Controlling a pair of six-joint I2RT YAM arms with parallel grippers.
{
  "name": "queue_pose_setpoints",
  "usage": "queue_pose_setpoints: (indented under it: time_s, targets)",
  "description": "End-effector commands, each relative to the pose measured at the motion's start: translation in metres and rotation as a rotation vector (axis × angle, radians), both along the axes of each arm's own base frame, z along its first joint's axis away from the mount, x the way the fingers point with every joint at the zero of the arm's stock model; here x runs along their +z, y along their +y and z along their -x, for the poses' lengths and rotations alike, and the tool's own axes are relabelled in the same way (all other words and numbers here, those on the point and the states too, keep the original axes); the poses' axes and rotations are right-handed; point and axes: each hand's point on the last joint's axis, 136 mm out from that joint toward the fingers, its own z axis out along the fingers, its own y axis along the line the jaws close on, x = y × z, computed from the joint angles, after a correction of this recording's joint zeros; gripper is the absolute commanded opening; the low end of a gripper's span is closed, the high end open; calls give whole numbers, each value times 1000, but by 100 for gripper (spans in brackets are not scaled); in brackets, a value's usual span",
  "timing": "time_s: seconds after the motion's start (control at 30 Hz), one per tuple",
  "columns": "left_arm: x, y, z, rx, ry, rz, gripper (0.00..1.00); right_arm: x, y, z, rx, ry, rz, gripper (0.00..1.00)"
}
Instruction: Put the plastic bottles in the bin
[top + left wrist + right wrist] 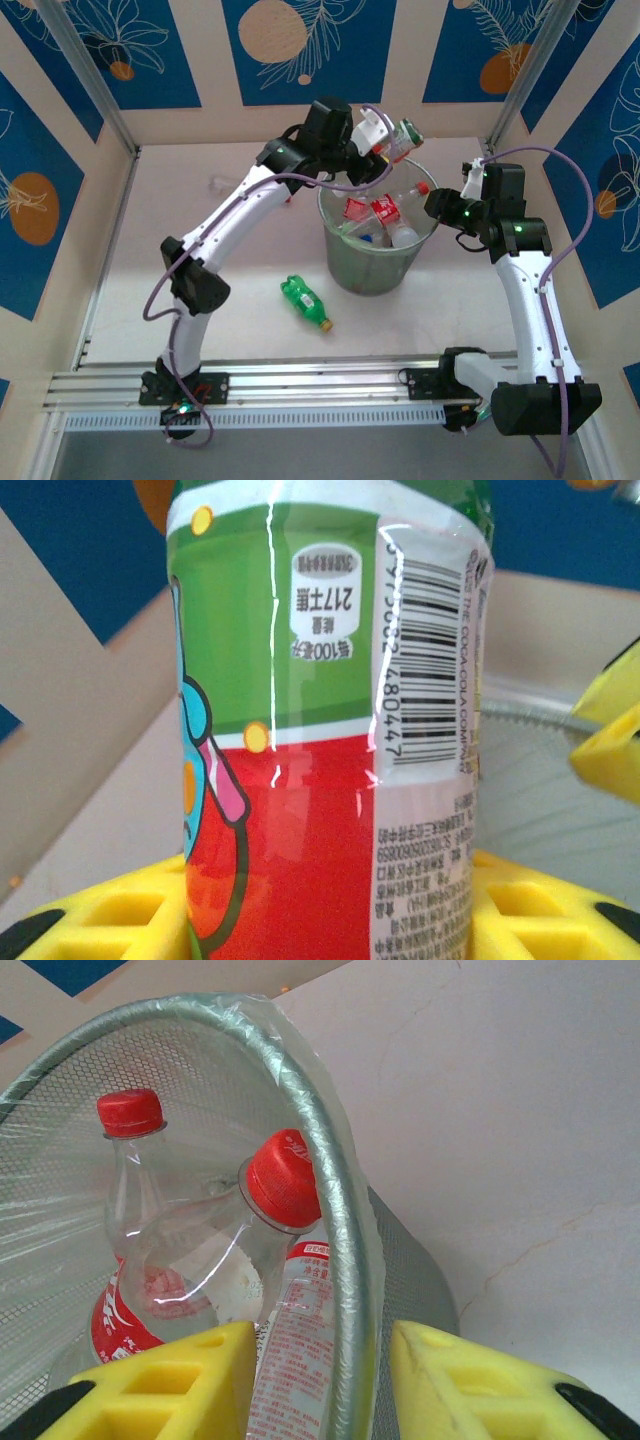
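While astride bin (345,1250) rim, R gripper (325,1365)

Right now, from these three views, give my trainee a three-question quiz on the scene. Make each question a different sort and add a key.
1. True or false: the green bottle with the yellow cap already lies inside the bin.
2. What passes between the right gripper's jaws? A) a red bottle cap B) the bin's rim C) the green bottle
3. Short answer: which arm holds the green-and-red-labelled bottle in its jaws?

Key
1. False: it lies on the table in front of the bin.
2. B
3. The left gripper.
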Motion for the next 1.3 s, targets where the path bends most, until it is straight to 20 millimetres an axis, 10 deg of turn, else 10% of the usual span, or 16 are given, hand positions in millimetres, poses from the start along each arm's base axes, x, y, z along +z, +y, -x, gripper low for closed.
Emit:
queue_pose_setpoints:
  time_s: [0.0,0.5,0.83,1.03,1.27]
  targets:
    - [-10,-3,12,-54,37,-35,44,0,1,4,15,-6,0,42]
    - [-59,8,9,4,146,-114,55,-4,-2,5,10,0,-1,41]
    - [-22,6,9,-2,85,-21,93,-5,-2,6,9,-1,-10,41]
    - [5,0,6,6,66,89,92,-5,-2,5,12,-1,-14,41]
    - [-12,-8,-4,21,86,84,76,-6,-2,6,11,2,-14,41]
